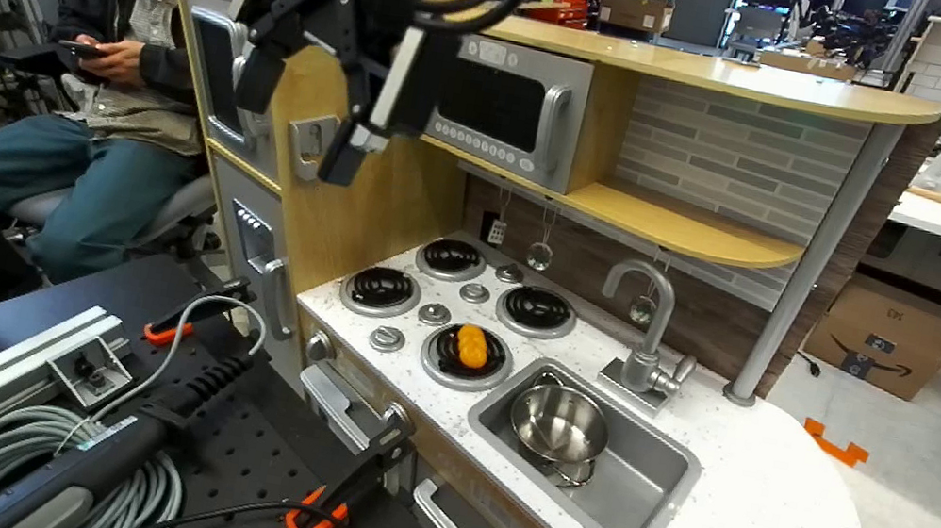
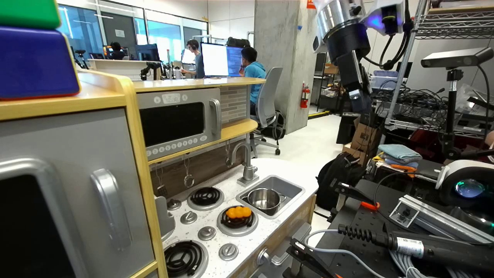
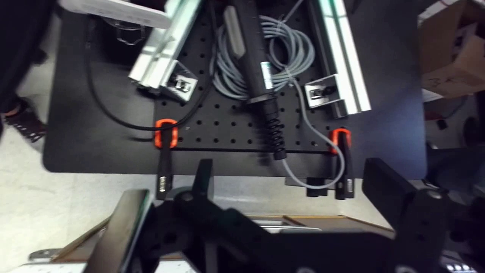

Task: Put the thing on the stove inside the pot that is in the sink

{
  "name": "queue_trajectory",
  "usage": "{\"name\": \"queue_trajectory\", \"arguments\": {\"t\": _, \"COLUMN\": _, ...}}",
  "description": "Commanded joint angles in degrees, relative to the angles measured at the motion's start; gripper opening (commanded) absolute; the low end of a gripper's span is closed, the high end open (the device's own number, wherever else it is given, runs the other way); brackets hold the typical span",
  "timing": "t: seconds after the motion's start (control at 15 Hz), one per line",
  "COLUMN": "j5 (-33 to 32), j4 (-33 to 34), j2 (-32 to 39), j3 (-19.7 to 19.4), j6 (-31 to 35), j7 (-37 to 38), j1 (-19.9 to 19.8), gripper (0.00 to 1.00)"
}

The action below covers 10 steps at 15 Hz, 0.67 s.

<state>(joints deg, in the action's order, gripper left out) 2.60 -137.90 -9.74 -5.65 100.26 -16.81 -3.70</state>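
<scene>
The small orange thing (image 1: 471, 346), made up of rounded lumps, lies on the stove (image 1: 467, 313) in both exterior views; of the two black burners on the side of the sink (image 1: 633, 494), it sits on the one (image 1: 445, 360) by the front edge of the white desk (image 1: 771, 525), the top of a toy kitchen. The other burners are spread toward the back edge and toward the end that meets the tall wooden cabinet (image 1: 376, 200). The sink is set into the same desk between the stove and the rounded end, with a curved silver faucet (image 1: 658, 334) behind it near the back edge. In the sink, toward the stove, stands the shiny silver pot (image 1: 560, 424), its open top facing up, apart from the orange thing. The gripper (image 1: 300, 126) hangs high up in front of the kitchen, its jaws wide apart in the wrist view. That view looks down on a black desk (image 3: 394, 125), where two orange-ended clamps (image 3: 165, 167) reach over the edge facing the kitchen, one toward either corner. Farther in from that edge lie a long black device (image 3: 253, 57), a coil of grey cable (image 3: 303, 53) and two silvery bars (image 3: 350, 68)
</scene>
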Motion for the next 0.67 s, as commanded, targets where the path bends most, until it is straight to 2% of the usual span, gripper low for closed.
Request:
{"name": "queue_trajectory", "arguments": {"t": 0.0, "j5": 13.3, "j4": -3.0, "j2": 1.0, "j3": 0.4, "j6": 3.8, "j7": -0.8, "j1": 2.0, "gripper": 1.00}}
{"name": "queue_trajectory", "arguments": {"t": 0.27, "j5": 30.9, "j4": -1.1, "j2": 10.4, "j3": 2.2, "j6": 17.4, "j7": -3.0, "j1": 4.5, "gripper": 1.00}}
{"name": "queue_trajectory", "arguments": {"t": 0.6, "j5": 54.1, "j4": 6.3, "j2": 23.8, "j3": 6.8, "j6": 33.8, "j7": -12.5, "j1": 4.4, "gripper": 1.00}}
